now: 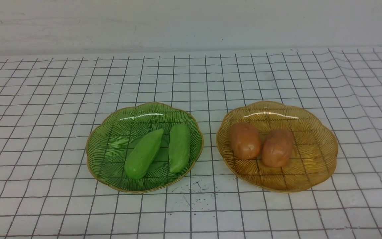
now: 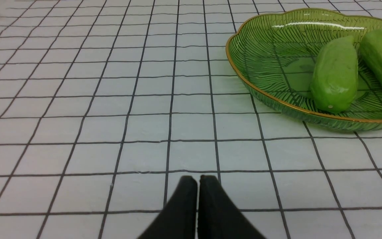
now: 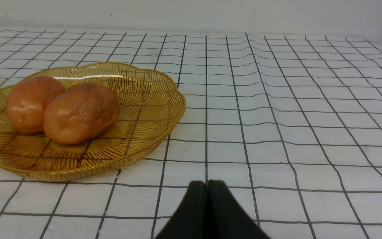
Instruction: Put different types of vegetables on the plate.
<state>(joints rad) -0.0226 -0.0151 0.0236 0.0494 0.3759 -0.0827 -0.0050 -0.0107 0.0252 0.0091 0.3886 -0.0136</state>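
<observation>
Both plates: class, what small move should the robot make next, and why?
Probably just keep both arms back: the green pieces already lie on the green plate, the potato-like pieces on the amber plate, and both the left gripper and right gripper are shut, holding nothing.

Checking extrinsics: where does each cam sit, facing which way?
Front: between the arms, facing forward over green plate and amber plate; no robot parts.
Left wrist: on left arm, facing table and green plate; left gripper shows.
Right wrist: on right arm, facing amber plate and table; right gripper shows.
Front shares a plate with each wrist.
</observation>
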